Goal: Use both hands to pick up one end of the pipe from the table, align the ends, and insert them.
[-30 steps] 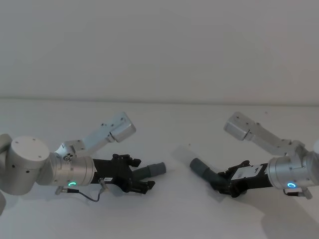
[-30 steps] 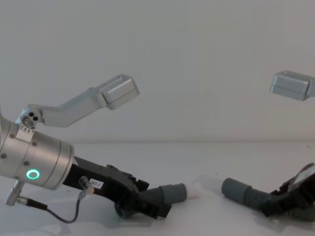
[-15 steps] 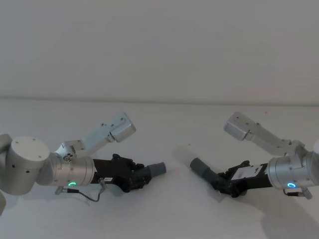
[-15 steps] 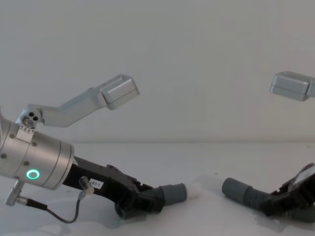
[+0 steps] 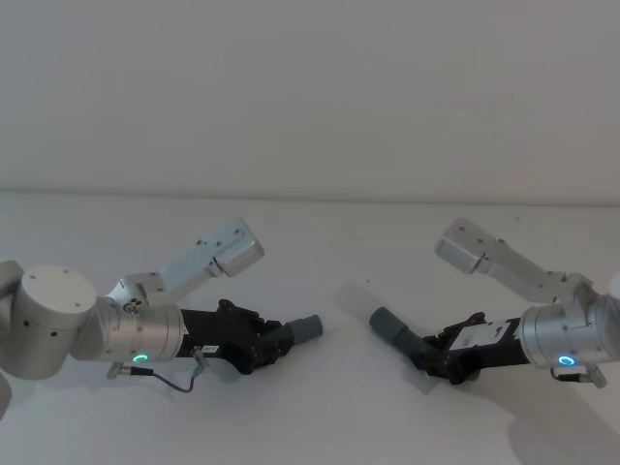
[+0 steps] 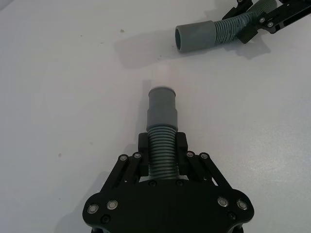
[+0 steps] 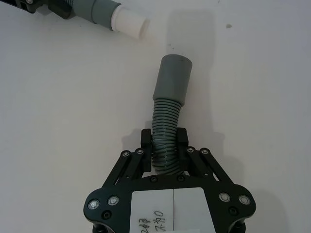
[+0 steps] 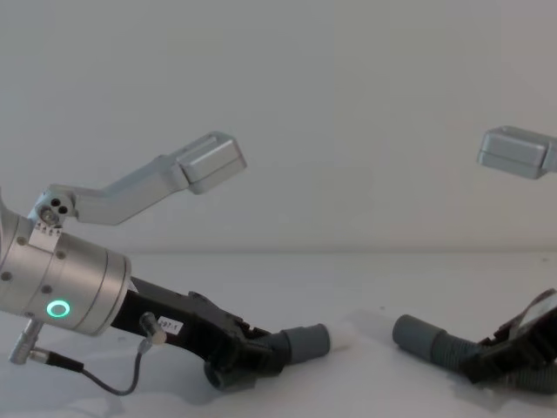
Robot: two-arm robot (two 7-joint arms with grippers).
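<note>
Head view | left gripper (image 5: 274,342): left hose (image 5: 304,328) | right gripper (image 5: 427,355): right hose (image 5: 389,325) (both clamped)

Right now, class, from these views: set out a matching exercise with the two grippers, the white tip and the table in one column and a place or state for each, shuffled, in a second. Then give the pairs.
1. left gripper
2. right gripper
3. white tip
4. table

A. jaws shut on the plain-sleeve hose
B. off-white surface beneath both grippers
C. jaws shut on the white-tipped hose
D. narrow end piece, facing the gap between the hoses

Pairs: 1-C, 2-A, 3-D, 4-B.
</note>
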